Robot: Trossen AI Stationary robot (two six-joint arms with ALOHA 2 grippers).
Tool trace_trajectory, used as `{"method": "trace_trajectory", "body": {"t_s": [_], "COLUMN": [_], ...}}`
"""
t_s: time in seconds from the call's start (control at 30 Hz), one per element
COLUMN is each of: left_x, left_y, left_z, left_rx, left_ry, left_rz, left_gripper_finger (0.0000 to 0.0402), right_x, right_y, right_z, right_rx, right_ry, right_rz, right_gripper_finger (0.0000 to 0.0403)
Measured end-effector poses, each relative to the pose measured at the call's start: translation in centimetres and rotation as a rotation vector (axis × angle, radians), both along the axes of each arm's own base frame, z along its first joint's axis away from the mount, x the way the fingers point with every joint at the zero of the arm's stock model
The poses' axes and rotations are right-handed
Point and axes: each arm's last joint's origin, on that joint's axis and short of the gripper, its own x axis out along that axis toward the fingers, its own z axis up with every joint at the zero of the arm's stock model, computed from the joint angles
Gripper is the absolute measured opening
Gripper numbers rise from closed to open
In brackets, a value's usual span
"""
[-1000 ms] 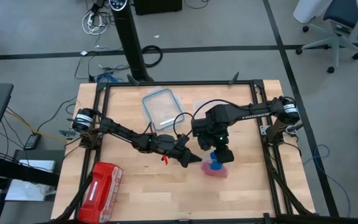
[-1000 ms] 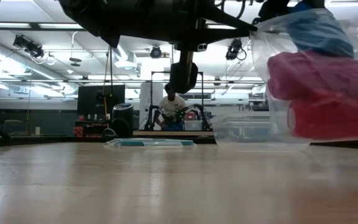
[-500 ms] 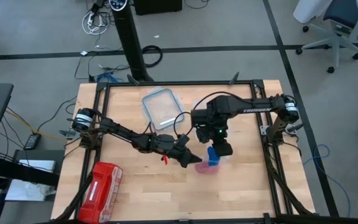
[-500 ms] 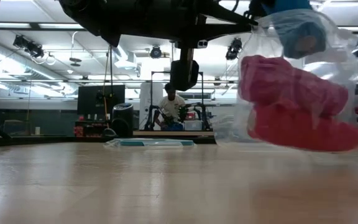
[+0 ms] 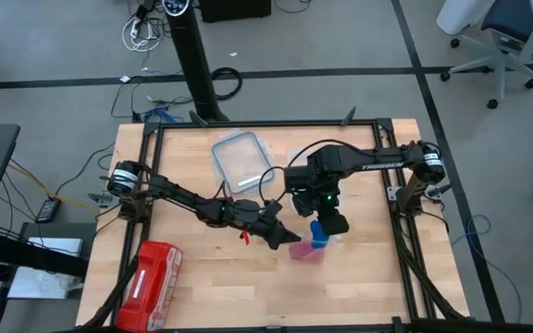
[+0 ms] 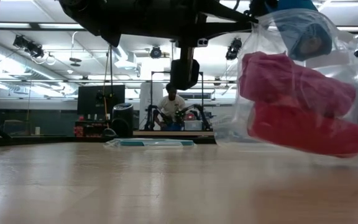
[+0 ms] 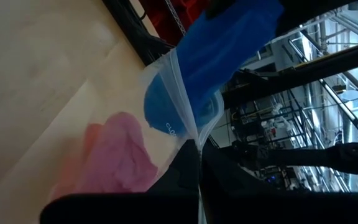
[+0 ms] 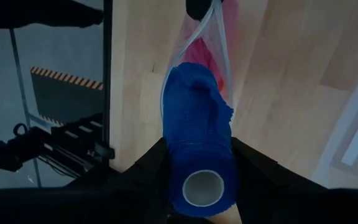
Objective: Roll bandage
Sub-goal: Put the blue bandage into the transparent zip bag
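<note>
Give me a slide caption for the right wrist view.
Right tool pushes the rolled blue bandage into a clear bag of pink rolls, held open by the left tool.

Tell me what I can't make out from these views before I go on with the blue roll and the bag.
- High view: the clear bag mouth is hidden under the right gripper and left gripper.
- Low view: the blue bandage roll is cut off by the top edge; the right gripper's fingertips don't show.
- Right wrist view: the roll's far end covers the bag opening, so how deep it sits is unclear.
- Left wrist view: the pink-red rolls are blurred behind plastic; no count.
</note>
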Motion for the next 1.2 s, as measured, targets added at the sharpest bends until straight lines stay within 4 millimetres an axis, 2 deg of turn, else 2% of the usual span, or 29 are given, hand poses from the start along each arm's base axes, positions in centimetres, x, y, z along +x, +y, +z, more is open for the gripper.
{"method": "trace_trajectory", "body": {"t_s": [0.2, 0.5, 0.9, 1.07, 1.2], "left_x": [0.0, 0.0, 0.0, 0.0, 0.1], "left_y": [0.0, -0.1, 0.0, 0.3, 0.4], "left_z": [0.0, -0.1, -0.1, -0.1, 0.0], "left_rx": [-0.003, -0.002, -0.007, -0.009, -0.01], "left_ry": [0.001, 0.011, 0.011, 0.01, 0.002], "left_rz": [-0.016, -0.022, -0.02, -0.012, -0.003], "left_gripper_finger": [0.0004, 0.0004, 0.0004, 0.0004, 0.0004], "right_x": [0.1, 1.7, 1.9, 2.0, 2.1], "right_y": [0.0, 0.7, 1.4, 1.3, 1.3], "right_z": [-0.1, -2.6, -3.1, -3.1, -3.1], "right_rx": [0.01, 0.015, 0.058, 0.013, 0.021], "right_ry": [0.011, 0.095, 0.109, 0.098, 0.077], "right_rz": [-0.015, -0.008, 0.024, 0.038, 0.05], "right_gripper_finger": [0.0134, 0.0131, 0.0131, 0.0147, 0.0181]}}
